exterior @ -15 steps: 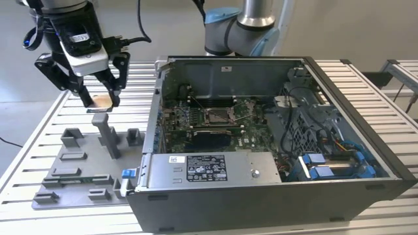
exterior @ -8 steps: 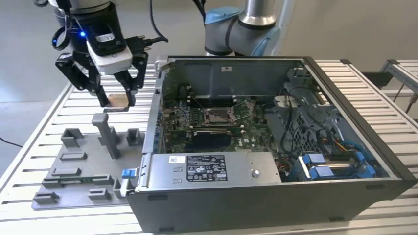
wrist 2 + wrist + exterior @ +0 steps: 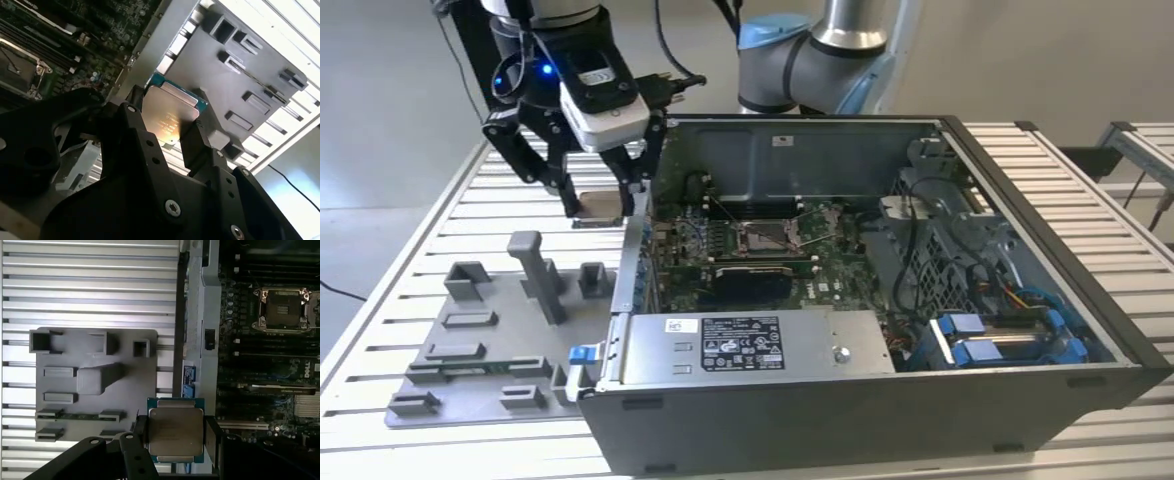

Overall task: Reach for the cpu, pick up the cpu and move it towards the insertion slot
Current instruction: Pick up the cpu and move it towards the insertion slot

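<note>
Both pincer [image 3: 598, 205] fingers clamp the cpu [image 3: 176, 430] above the table.

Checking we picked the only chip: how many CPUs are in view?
1. The cpu is clamped in the gripper, above the table just outside the open computer case. The insertion slot looks unfilled; others could be hidden.

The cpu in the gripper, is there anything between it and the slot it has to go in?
Yes. The gripper holds the cpu outside the computer case, and the case's side wall stands between it and the insertion slot. The slot itself looks open and uncovered.
</note>
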Robot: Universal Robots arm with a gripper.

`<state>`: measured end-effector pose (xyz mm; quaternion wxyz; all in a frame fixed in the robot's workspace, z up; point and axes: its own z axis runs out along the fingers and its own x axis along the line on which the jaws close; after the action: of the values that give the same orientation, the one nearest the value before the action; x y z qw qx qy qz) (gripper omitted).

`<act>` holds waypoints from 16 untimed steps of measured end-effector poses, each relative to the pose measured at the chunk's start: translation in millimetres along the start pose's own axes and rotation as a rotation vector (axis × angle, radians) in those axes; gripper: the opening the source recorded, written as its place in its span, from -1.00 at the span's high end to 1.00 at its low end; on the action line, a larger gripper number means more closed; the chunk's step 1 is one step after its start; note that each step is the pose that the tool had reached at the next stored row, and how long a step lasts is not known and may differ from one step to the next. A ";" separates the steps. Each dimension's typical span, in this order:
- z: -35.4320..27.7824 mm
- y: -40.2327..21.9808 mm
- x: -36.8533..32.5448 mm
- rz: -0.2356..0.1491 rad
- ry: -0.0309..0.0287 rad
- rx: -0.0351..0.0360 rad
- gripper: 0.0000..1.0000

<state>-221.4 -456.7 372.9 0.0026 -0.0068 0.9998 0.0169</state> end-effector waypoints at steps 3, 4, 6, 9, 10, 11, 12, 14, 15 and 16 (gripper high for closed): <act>0.1 -0.2 -13.4 0.000 -0.0001 0.0000 1.00; 0.1 -0.2 -17.9 0.000 0.0000 0.0000 1.00; 0.1 -0.4 -26.9 0.000 0.0000 0.0000 1.00; 0.2 -0.6 -40.8 0.000 0.0001 0.0001 1.00; 0.2 -0.6 -45.4 0.000 0.0000 0.0000 1.00; 0.2 -0.7 -49.9 0.000 0.0000 0.0000 1.00; 0.3 -0.7 -54.4 0.000 0.0000 0.0000 1.00; 0.3 -0.9 -63.4 0.000 0.0000 0.0000 1.00; 0.3 -0.9 -68.0 0.000 0.0000 0.0000 1.00; 0.3 -1.0 -72.6 0.000 0.0000 0.0000 1.00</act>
<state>-148.7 -456.7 373.0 0.0025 -0.0068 0.9998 0.0169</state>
